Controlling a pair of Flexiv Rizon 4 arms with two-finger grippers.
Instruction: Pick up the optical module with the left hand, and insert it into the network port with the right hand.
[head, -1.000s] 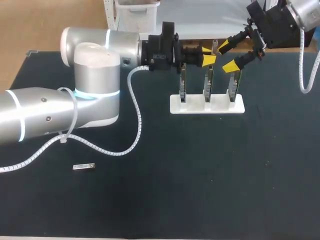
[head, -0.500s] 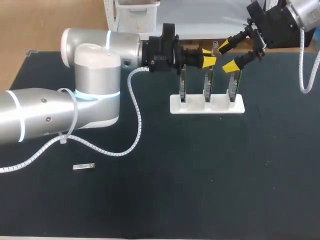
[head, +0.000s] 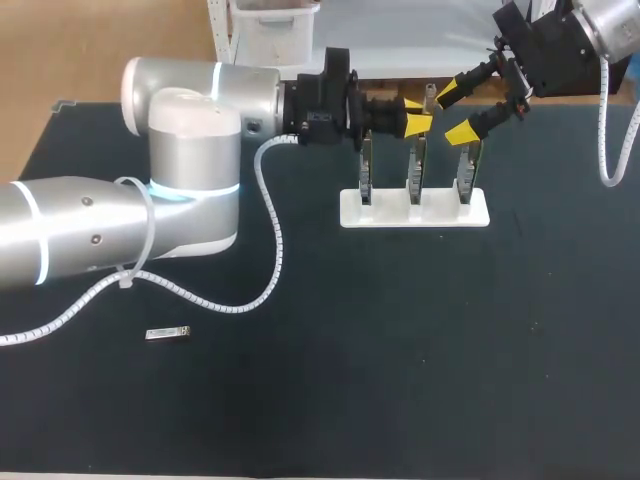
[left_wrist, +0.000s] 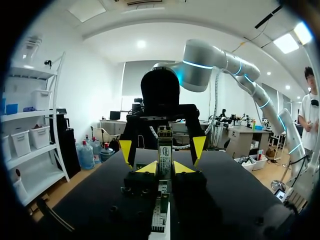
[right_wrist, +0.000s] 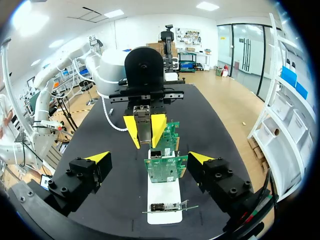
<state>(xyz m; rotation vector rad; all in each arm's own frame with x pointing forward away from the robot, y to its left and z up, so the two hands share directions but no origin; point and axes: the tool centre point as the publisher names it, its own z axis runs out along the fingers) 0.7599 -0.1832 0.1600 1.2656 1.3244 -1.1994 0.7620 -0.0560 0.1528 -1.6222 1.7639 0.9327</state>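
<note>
Optical module (left_wrist: 165, 150) upright — in left end effector (left_wrist: 165, 168).

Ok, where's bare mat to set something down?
Free: the mat in front of the white stand, out to the near edge, and to its right. Crowded: over the stand, where the left claw with the optical module faces the right claw; the left arm and cable fill the left.

The table (head: 330, 400) is big and flat. Its black top fills nearly all of the head view. The top looks dull, not shiny, and has a few tiny pale specks on it. A thin pale strip runs along the table's near edge. In both wrist views the same black top (left_wrist: 230, 170) (right_wrist: 95, 130) stretches away.
</note>
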